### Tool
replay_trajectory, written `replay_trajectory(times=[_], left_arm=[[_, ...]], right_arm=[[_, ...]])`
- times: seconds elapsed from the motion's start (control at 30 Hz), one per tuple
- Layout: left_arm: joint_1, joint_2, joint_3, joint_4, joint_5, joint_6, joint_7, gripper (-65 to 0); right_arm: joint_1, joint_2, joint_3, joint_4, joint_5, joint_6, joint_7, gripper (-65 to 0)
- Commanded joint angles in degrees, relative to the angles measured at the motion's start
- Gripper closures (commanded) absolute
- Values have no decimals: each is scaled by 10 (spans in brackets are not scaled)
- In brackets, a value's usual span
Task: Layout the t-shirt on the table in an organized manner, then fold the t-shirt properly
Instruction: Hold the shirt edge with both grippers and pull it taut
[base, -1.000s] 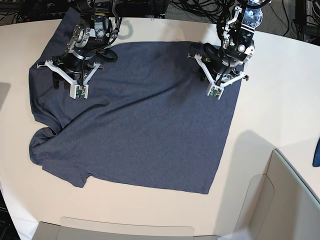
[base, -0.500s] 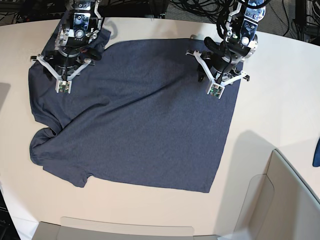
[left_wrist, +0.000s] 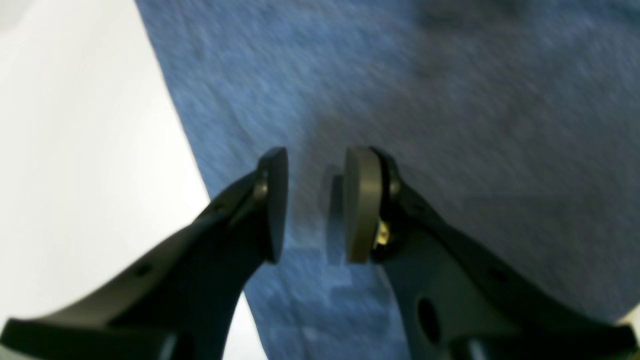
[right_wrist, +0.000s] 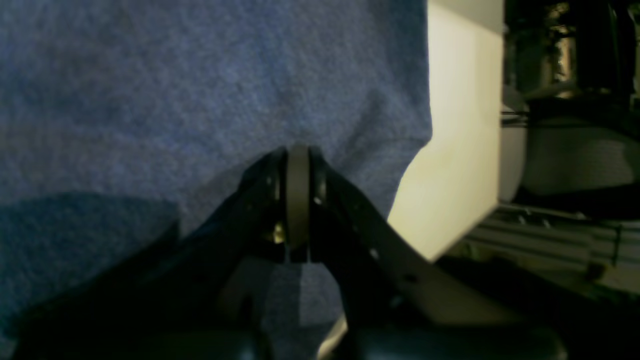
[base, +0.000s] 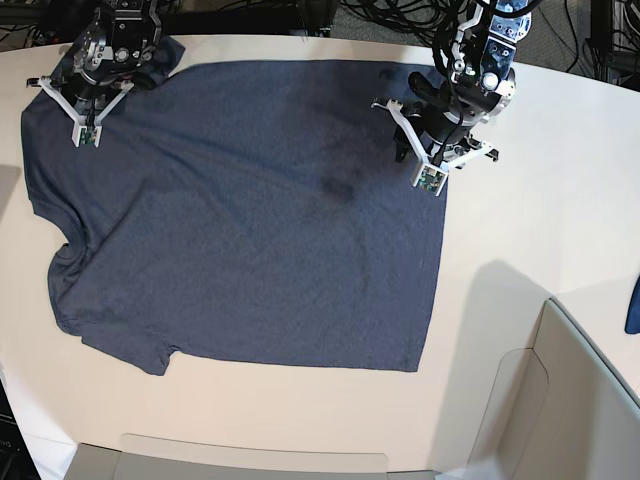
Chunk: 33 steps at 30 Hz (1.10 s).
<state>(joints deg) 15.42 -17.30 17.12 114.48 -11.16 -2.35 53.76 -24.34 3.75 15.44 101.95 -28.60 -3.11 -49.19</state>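
Navy heathered t-shirt (base: 240, 220) lies spread on the table (base: 540, 230). My base view shows both grippers; the wrist cameras show the right gripper (right_wrist: 298, 200) clenched at the shirt's edge, the left gripper (left_wrist: 315, 205) parted over cloth, holding nothing.

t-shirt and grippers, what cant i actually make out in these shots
- Base view: both grippers are in view over the shirt, but contact with the t-shirt can't be read there.
- Right wrist view: right gripper is shut, but whether cloth sits between the pads is unclear; dim and shadowed.
- Left wrist view: left gripper stands open; motion blur hides whether it touches the fabric.
- Shirt lettering and neck label: not visible in any view.
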Motion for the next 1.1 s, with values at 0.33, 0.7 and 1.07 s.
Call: replay_trajectory(times=[0.33, 0.7, 1.07], left_arm=[[-3, -4, -1, 11, 1, 2, -15, -180], [-3, -7, -9, 12, 1, 2, -14, -182], [5, -6, -61, 12, -1, 2, -12, -182]], right_arm=[[-26, -49, 21, 141, 12, 4, -23, 0], [9, -56, 13, 155, 17, 4, -23, 0], [168, -47, 16, 48, 13, 5, -24, -218]])
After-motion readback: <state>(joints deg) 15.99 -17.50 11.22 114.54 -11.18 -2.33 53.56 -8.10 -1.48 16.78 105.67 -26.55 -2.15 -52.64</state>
